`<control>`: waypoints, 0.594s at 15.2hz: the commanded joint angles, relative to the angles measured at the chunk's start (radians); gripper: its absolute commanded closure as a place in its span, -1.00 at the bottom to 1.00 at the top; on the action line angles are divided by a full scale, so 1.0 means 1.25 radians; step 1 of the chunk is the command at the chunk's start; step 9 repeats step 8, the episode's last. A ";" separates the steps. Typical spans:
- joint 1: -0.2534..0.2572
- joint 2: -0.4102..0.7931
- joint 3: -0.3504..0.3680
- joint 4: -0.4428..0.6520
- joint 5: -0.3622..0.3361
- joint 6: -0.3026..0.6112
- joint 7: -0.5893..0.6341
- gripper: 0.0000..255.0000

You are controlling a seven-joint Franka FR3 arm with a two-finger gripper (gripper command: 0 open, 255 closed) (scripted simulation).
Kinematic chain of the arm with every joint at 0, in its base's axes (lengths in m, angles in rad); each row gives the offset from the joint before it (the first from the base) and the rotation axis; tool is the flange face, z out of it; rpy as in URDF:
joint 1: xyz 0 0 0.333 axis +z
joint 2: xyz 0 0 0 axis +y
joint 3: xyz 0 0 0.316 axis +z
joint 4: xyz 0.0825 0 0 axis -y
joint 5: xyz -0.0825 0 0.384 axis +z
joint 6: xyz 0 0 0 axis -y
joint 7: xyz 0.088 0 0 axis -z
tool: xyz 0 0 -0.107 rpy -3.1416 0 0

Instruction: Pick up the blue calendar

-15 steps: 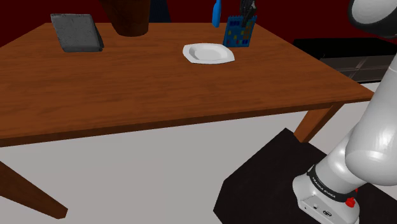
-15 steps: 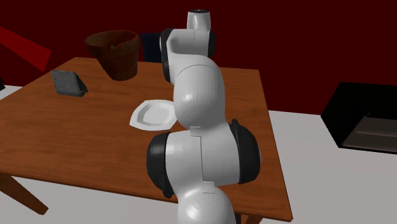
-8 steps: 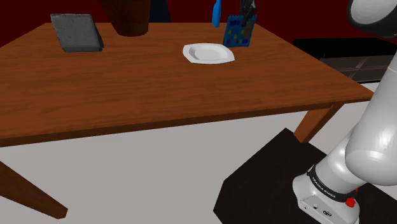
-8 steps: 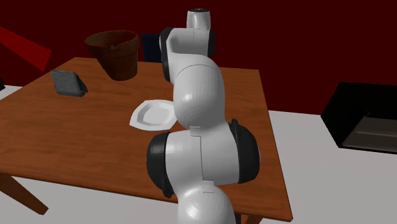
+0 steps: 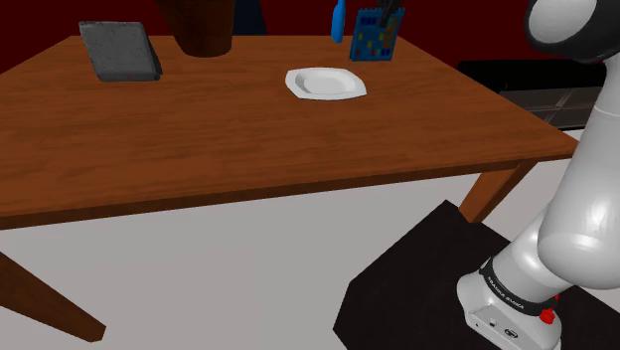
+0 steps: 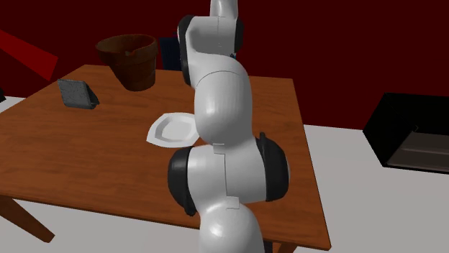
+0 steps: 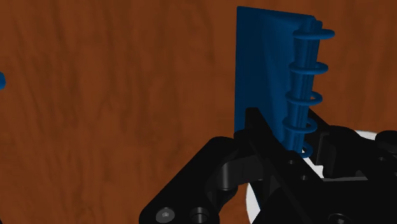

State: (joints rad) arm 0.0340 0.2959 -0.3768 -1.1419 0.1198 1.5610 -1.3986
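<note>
Claw: the gripper (image 5: 386, 14) is clenched on the blue calendar (image 5: 375, 36). Its black fingers (image 7: 253, 127) pinch the calendar's ring-bound edge from both sides.
Calendar: a blue card with small yellow, green and red squares on its face and a row of blue rings along one edge (image 7: 267, 63). It hangs tilted from the claw, beyond the white plate (image 5: 326, 83) and a little toward the shoulder view's right of it. It appears just clear of the wood.
Plate: white and shallow, flat on the brown wooden table (image 5: 248, 139), apart from the calendar.
Bottle: a slim blue bottle (image 5: 338, 22) stands upright beyond the plate, near the table's far edge.
Pot: a dark brown pot (image 6: 131, 61) stands well apart from the plate, beyond it toward the shoulder view's left.
Slab: a flat grey slab (image 5: 119, 50) lies farther from the plate than the pot, toward the shoulder view's left.
Arm: the white arm (image 6: 219, 108) rises in front of the plate in the second exterior view and hides part of its rim.
</note>
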 commanded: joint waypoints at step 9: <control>-0.038 0.075 0.000 0.197 0.032 -0.124 -0.005 1.00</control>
